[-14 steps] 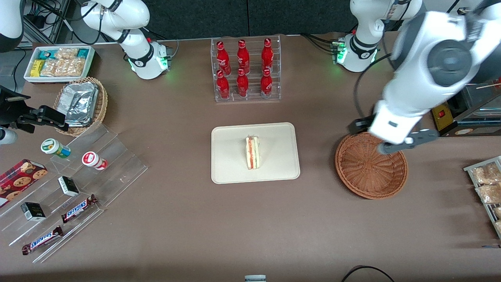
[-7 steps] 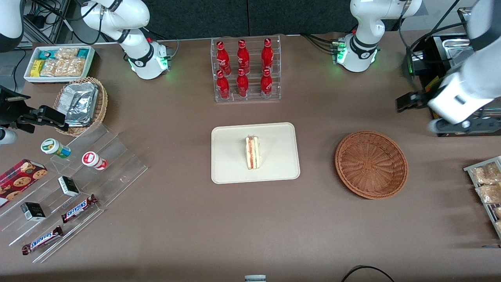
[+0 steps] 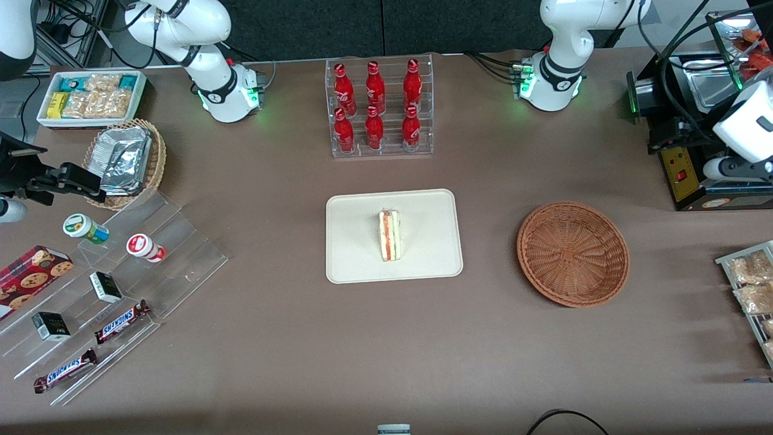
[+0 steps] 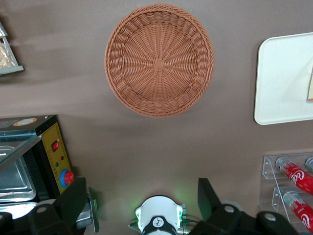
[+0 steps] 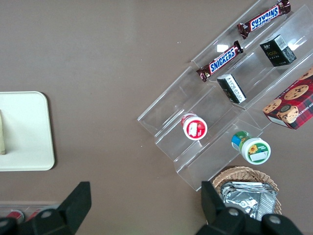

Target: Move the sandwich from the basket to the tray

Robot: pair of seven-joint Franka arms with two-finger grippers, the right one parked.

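Observation:
The sandwich (image 3: 390,235), a pale bread wedge with red and green filling, stands on its edge in the middle of the cream tray (image 3: 356,266). The reddish-brown wicker basket (image 3: 572,254) beside the tray has nothing in it. My gripper (image 3: 700,151) hangs high over the black appliance at the working arm's end of the table, well away from both. In the left wrist view its dark fingers (image 4: 73,200) stand wide apart with nothing between them, and the basket (image 4: 159,59), the tray (image 4: 286,78) and a sliver of sandwich (image 4: 310,88) show below.
A clear rack of red bottles (image 3: 379,109) stands farther from the camera than the tray. A black appliance (image 3: 694,163) and a rack of snack bags (image 3: 749,284) sit at the working arm's end. Acrylic steps with snacks (image 3: 109,290) lie toward the parked arm's end.
My gripper has left the basket's rim, risen and swung toward the working arm's end of the table, over the black appliance. The sandwich, tray and basket have stayed put.

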